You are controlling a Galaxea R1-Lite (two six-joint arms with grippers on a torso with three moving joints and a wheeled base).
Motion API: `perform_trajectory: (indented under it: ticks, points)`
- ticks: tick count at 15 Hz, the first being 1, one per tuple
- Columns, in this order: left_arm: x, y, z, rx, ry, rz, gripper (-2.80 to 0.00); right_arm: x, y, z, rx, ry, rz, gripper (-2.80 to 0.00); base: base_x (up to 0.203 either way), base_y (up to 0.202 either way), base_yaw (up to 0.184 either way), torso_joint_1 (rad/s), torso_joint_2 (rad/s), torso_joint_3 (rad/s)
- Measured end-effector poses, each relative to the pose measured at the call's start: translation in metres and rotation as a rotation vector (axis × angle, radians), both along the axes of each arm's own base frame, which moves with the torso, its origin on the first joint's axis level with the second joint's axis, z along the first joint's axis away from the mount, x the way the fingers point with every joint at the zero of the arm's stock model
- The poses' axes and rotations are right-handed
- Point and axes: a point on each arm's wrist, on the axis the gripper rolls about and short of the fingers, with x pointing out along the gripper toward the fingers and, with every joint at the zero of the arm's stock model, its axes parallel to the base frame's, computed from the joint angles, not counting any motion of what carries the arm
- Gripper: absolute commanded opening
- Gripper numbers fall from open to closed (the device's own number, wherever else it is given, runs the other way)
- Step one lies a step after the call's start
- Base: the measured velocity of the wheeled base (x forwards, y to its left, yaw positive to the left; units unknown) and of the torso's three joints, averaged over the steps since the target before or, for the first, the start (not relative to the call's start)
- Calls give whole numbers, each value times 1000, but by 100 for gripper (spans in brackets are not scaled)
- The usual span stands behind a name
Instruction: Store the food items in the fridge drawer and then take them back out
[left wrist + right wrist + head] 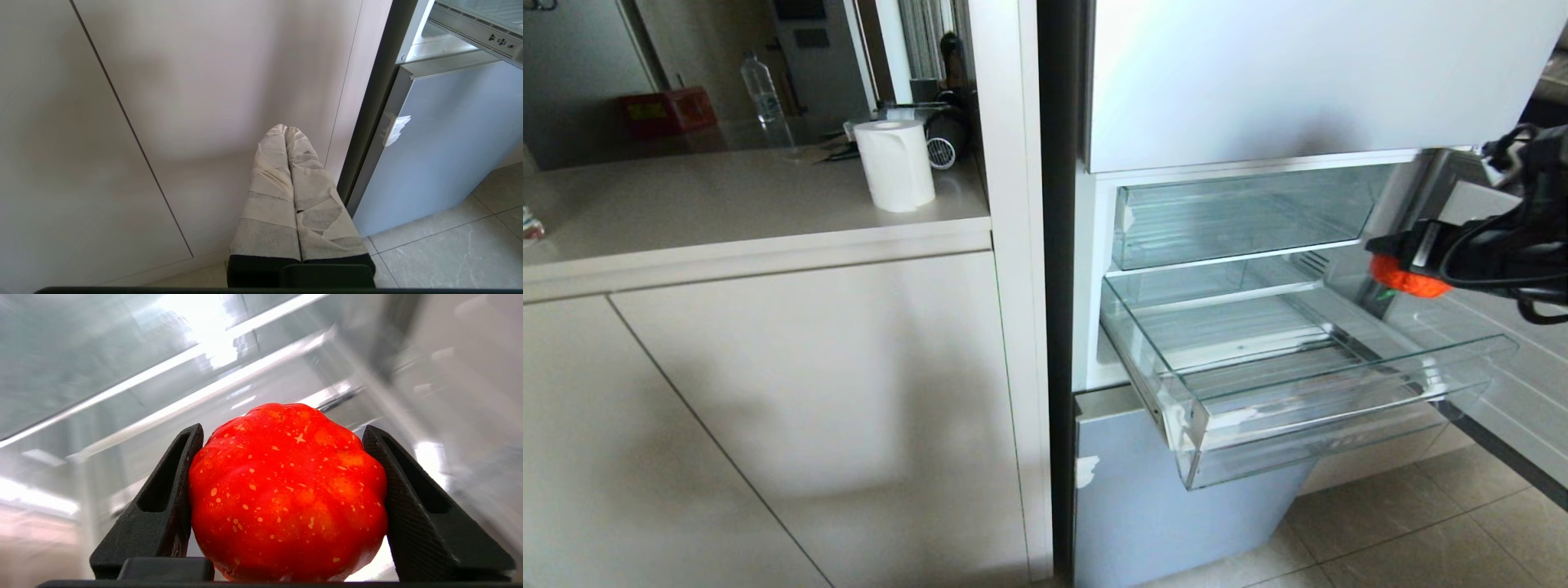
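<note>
The right claw (pixel 1401 263) pinches the red tomato (pixel 288 492) between its fingers, above and toward the right rear corner of the pulled-out fridge drawer (pixel 1347 408), whose open floor lies below and to its left, while the left claw (pixel 287 132), pressed together, hangs parked by the cabinet.

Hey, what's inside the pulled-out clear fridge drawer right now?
The fridge drawer shows only its bare ribbed floor. The tomato hangs above its right side, in the right claw. The back is hidden.
</note>
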Motion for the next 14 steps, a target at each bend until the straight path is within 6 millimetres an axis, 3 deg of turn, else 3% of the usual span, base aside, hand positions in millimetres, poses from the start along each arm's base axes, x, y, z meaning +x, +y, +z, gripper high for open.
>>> perform_trajectory:
  ticks: [4, 7, 9, 14]
  points:
    - [0, 0, 0, 0, 0, 0, -280, -111, 6, 35, -97, -160, 13, -280, 0, 0, 0, 0, 0, 0]
    - [0, 0, 0, 0, 0, 0, -280, -173, 6, 28, -190, -217, -7, -280, 0, 0, 0, 0, 0, 0]
    - [0, 0, 0, 0, 0, 0, -280, -193, 5, 26, -210, -246, -26, -280, 0, 0, 0, 0, 0, 0]
    - [0, 0, 0, 0, 0, 0, -280, -204, 6, 23, -212, -266, -29, -280, 0, 0, -45, 3, 3, 0]
